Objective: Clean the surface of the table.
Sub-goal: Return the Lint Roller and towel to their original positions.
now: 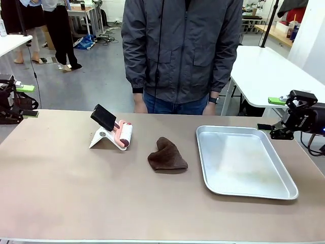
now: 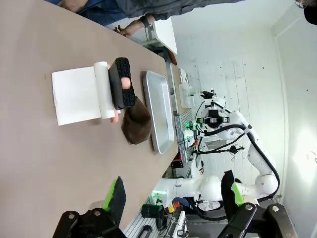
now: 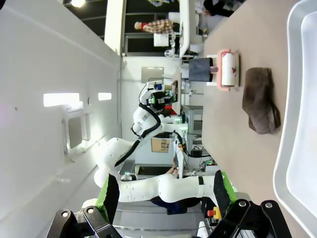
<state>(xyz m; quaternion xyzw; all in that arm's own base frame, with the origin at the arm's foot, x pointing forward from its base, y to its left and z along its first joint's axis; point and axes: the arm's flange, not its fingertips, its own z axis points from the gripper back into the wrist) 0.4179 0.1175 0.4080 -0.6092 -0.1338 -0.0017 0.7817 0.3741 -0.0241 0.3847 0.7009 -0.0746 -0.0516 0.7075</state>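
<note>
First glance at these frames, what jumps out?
A crumpled brown cloth lies mid-table, between a lint roller on its white stand to the left and a bare silver tray to the right. A person in a dark jacket stands at the far edge.

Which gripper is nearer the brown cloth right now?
Roughly even, the right perhaps slightly nearer. The right gripper hangs open beyond the tray, the left gripper open at the opposite table end; the brown cloth lies mid-table.

A grey concrete floor (image 1: 96, 76) stretches behind, with cables lying on it. White-topped tables (image 1: 264, 71) stand at the right, and a wooden desk (image 1: 84, 10) sits far back. White panelled walls (image 2: 237, 64) show in the wrist views.
</note>
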